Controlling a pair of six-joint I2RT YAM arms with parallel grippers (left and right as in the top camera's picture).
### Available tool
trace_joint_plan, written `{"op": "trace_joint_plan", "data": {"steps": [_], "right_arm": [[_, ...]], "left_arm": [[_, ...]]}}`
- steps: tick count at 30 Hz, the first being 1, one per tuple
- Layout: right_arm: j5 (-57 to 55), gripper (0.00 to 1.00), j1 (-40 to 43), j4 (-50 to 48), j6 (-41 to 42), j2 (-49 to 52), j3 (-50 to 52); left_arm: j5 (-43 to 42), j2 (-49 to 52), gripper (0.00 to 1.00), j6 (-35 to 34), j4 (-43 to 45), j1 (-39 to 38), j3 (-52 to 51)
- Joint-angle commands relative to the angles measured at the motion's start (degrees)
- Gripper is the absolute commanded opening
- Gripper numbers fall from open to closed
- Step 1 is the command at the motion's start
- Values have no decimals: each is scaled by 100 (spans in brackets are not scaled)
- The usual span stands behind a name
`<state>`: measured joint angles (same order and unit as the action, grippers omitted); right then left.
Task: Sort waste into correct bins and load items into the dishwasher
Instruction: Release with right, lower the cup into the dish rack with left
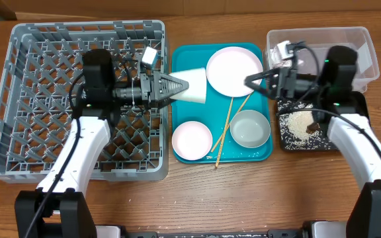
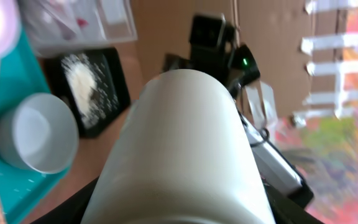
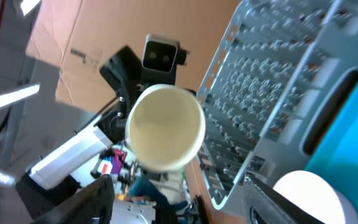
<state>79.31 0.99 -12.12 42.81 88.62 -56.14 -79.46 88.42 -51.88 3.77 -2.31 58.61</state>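
Fingers of the left gripper (image 1: 181,86) are clamped on the small white cup (image 1: 196,86), held on its side in the air above the left edge of the teal tray (image 1: 263,155), just beside the grey dish rack (image 1: 18,99), mouth towards the other arm. Across the tray the right gripper (image 1: 251,80) hangs at the rim of the round plate (image 1: 233,69); its fingers (image 3: 95,202) stand apart with nothing between them.

By the look of it the job is early: rice (image 1: 298,122) and a brown lump (image 1: 313,126) already lie in the black tray (image 1: 280,147), but no dish shows in the rack. The plate, two bowls (image 1: 192,140) (image 1: 250,127) and the chopsticks (image 1: 227,129) all lie on the teal tray, waiting to be loaded.

Much of the clear tub (image 1: 359,39) is covered by the right arm, so whether the paper wrapper is inside cannot be told. The left wrist view is blurred and filled by the cup, which hides the fingers gripping it.
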Motion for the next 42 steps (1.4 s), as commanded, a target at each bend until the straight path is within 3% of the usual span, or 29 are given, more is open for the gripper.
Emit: {"op": "trace_joint_plan", "data": {"steps": [1, 3, 7, 14, 18, 22, 27, 32, 42], "right_arm": [[177, 83, 59, 2, 11, -9, -17], [177, 100, 39, 2, -136, -9, -17], [173, 100, -31, 116, -409, -4, -17], [-372, 100, -28, 916, -868, -4, -17], [-874, 100, -28, 1331, -883, -4, -17], [-1034, 99, -28, 1532, -1038, -4, -17], [-1207, 100, -28, 1803, -1152, -4, -17], [-1266, 100, -28, 1952, -1274, -4, -17], [-1268, 100, -28, 2046, -1333, -4, -17]], "left_arm": [[761, -9, 10, 247, -15, 164, 168], [973, -11, 9, 490, -55, 210, 234], [1635, -26, 9, 1456, -1235, 234, 678], [4564, -26, 8, 3259, -5329, 111, 2614], [6124, -26, 7, 3412, -7329, 7, 3812], [7058, -50, 6, 3386, -8529, -166, 4177], [7844, -59, 4, 3062, -9488, -328, 4144], [7978, -59, 4, 3003, -9927, -374, 3974], [7753, -57, 4, 2940, -8612, -946, 2162]]}}
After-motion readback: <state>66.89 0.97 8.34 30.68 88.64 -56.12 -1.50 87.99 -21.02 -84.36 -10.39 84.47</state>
